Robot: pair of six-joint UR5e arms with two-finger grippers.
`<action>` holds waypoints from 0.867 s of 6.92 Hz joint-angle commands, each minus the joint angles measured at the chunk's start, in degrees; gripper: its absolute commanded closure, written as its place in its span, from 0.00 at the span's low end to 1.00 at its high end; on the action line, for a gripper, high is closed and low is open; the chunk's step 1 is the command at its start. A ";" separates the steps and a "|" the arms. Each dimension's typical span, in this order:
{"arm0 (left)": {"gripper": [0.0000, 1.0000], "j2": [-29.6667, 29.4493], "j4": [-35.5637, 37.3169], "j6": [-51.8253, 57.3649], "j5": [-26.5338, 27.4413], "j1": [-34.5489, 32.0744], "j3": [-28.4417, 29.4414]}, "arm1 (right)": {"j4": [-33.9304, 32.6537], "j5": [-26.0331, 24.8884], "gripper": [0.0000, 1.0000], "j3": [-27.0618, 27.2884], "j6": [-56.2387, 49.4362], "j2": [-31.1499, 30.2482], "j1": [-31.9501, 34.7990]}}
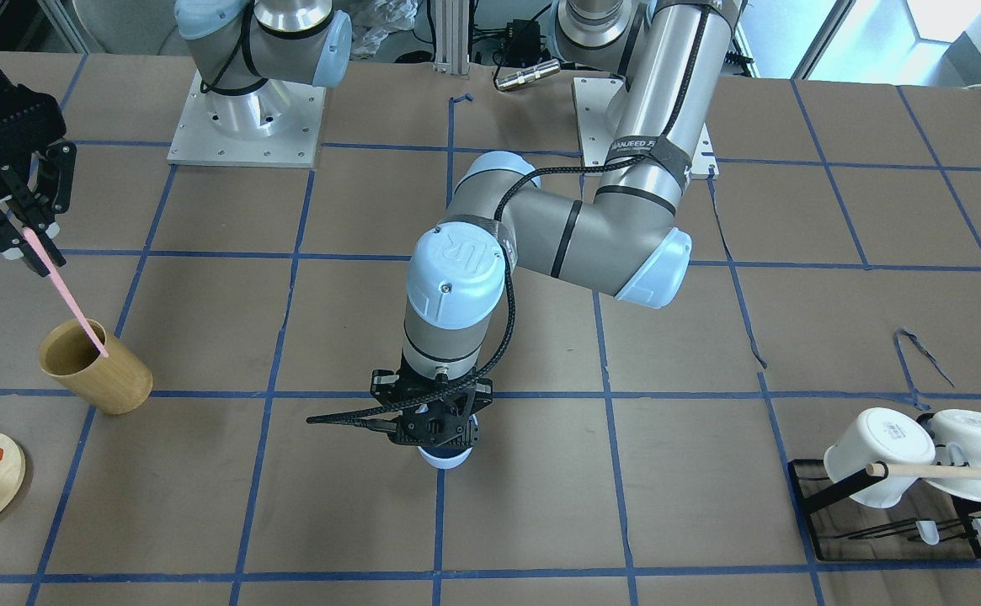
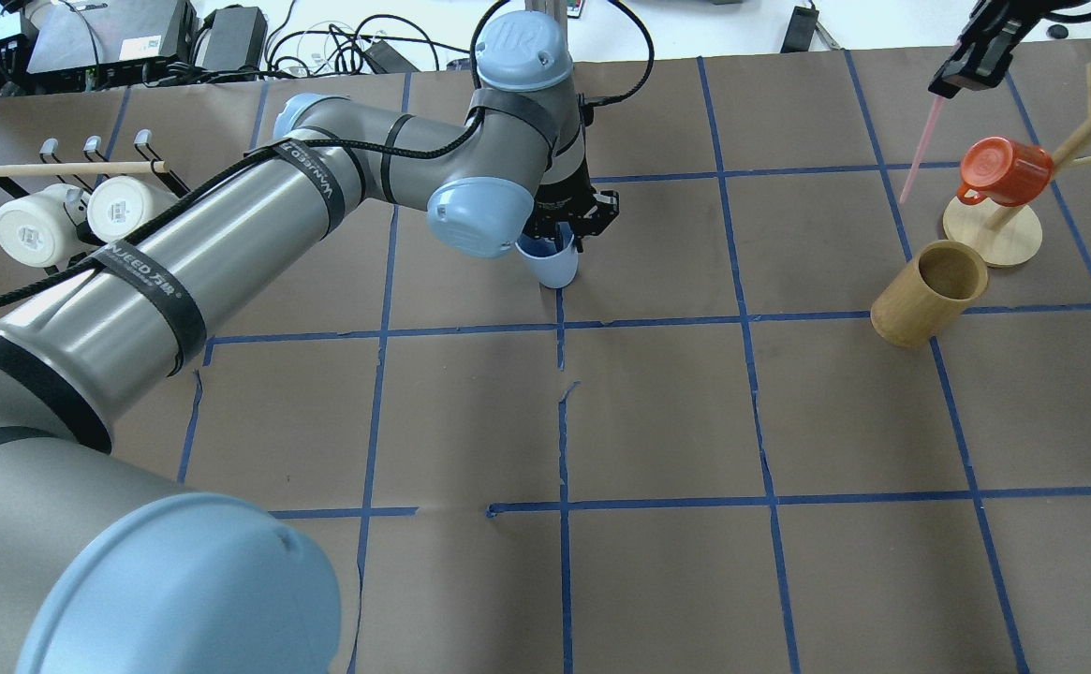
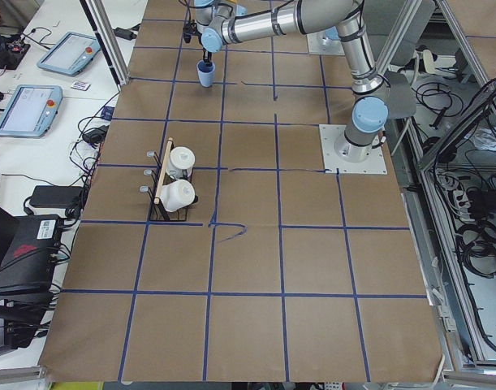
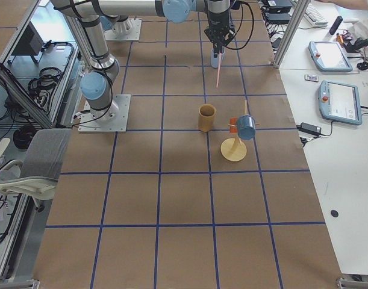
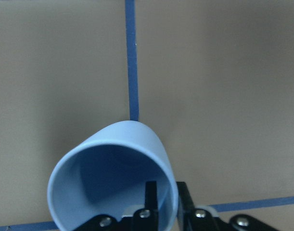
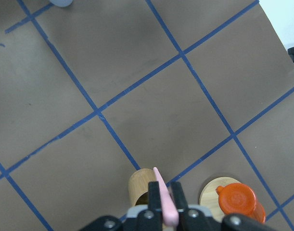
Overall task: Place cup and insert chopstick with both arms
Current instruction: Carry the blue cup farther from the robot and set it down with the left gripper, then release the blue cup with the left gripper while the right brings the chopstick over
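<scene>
My left gripper [image 2: 568, 223] is opening at the rim of the pale blue cup [image 2: 550, 267], one finger inside and one outside. The cup is upright, over a blue tape line near the table's middle. The left wrist view shows the cup's rim between the gripper's fingers. In the front view the cup [image 1: 446, 459] shows only under the gripper [image 1: 435, 429]. My right gripper [image 2: 971, 67] is shut on the pink chopstick [image 2: 916, 154], which hangs in the air above and beyond the wooden cup. The right wrist view shows the chopstick [image 6: 161, 185] between the fingers.
A tan wooden cup [image 2: 929, 292] stands at the right, next to an orange mug [image 2: 1004, 170] hung on a wooden stand [image 2: 993, 239]. A black rack [image 2: 147, 150] at the far left holds two white mugs [image 2: 67, 213] and a wooden rod [image 2: 72, 168].
</scene>
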 commanded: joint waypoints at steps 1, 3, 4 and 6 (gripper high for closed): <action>0.00 4.22 -5.21 1.10 -0.52 1.92 1.97 | 0.59 1.89 1.00 0.48 9.58 0.41 0.45; 0.00 15.09 -22.64 8.45 0.18 5.87 1.80 | -1.76 4.26 1.00 2.32 22.21 1.37 5.42; 0.00 20.89 -32.32 15.11 0.36 8.59 1.28 | -5.87 4.18 1.00 3.12 29.93 1.55 9.64; 0.00 28.83 -40.47 16.14 0.36 14.38 1.10 | -11.07 3.49 1.00 3.12 44.54 3.48 17.29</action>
